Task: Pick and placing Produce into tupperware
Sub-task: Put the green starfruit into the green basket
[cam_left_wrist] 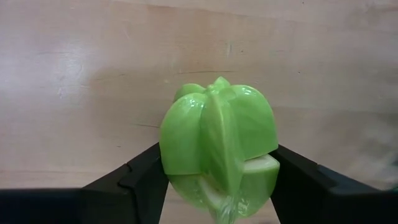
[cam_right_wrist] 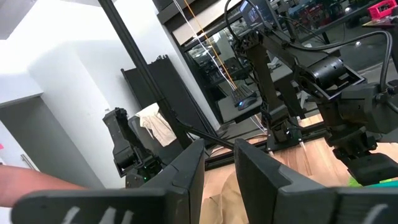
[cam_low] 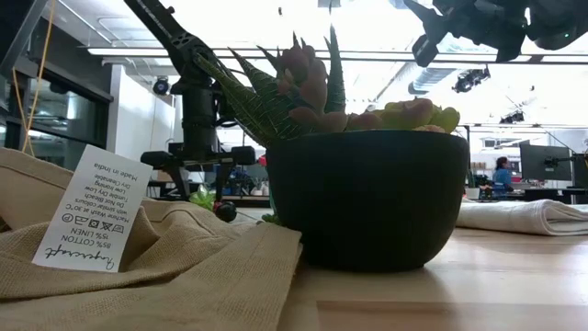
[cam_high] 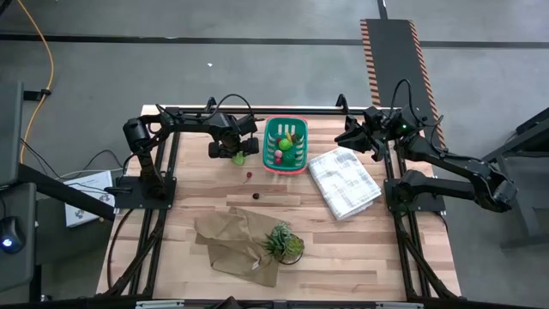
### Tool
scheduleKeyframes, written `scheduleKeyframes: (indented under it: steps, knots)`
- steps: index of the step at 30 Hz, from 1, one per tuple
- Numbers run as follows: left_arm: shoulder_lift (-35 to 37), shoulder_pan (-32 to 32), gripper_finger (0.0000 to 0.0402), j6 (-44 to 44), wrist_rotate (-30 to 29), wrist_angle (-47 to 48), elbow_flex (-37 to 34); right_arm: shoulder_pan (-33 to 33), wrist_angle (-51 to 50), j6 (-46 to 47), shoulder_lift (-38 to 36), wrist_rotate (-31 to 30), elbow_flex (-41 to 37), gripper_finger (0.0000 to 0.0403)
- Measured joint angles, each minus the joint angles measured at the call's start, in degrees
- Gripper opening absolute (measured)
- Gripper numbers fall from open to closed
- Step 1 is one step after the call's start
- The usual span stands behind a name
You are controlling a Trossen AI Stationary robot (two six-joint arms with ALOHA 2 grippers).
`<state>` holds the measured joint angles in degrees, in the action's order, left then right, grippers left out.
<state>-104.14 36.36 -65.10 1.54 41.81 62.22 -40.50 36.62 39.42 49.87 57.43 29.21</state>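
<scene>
From above, my left gripper (cam_high: 238, 155) hangs just left of the teal basket (cam_high: 286, 165), clamped on a light green fruit (cam_high: 239, 158); two red balls (cam_high: 249, 176) lie on the table (cam_high: 412, 249). My left wrist view shows both fingers (cam_left_wrist: 134, 180) pressing the fruit (cam_left_wrist: 217, 152). My right gripper (cam_right_wrist: 219, 168), raised near the cloth (cam_high: 345, 182), shows a narrow gap, holding nothing.

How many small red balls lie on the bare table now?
2: one red ball below the left claw, one darker ball nearer the brown cloth. More may hide inside the teal basket.
</scene>
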Motion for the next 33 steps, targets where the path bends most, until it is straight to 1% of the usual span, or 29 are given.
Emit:
scheduleKeyframes:
  steps: [5,14,22,33]
  knots:
    - [0.0,0.0,0.0219,0.0,0.2,0.0,0.0,0.0,0.0,0.0,0.0,0.0,0.0,0.0079]
    - [0.0,0.0,0.0232,0.1,0.4,0.0,0.0,0.0,0.0,0.0,0.0,0.0,0.0,0.0079]
    - [0.0,0.0,0.022,0.1,0.4,0.0,0.0,0.0,0.0,0.0,0.0,0.0,0.0,0.0079]
    - [0.0,0.0,0.0224,0.1,0.4,0.0,0.0,0.0,0.0,0.2,0.0,0.0,0.0,0.0079]
